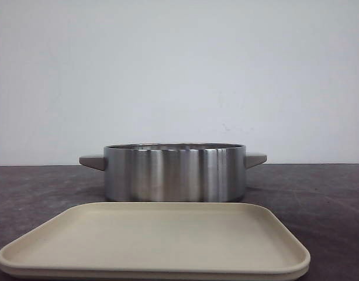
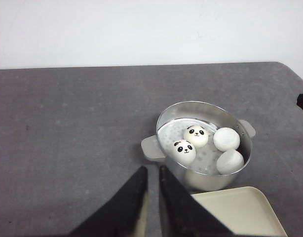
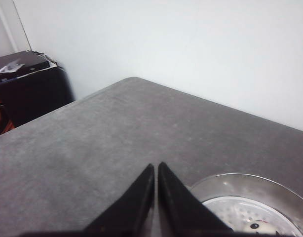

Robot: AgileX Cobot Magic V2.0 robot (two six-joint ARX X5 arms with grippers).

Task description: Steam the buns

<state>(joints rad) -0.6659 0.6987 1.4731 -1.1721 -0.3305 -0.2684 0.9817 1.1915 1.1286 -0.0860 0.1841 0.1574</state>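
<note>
Dark grey felt covered the table (image 1: 331, 199), with a white wall behind. On it stood a steel pot (image 1: 175, 172) with two handles, and just in front of it a beige tray (image 1: 153, 241). Four buns (image 2: 196, 136) lay on the pot's perforated insert, two showing panda faces. Both the left pincer (image 2: 152, 183) and the right pincer (image 3: 156, 183) were clenched on nothing, above the table.

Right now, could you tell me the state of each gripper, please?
Left gripper: closed, holding nothing.
Right gripper: closed, holding nothing.
</note>
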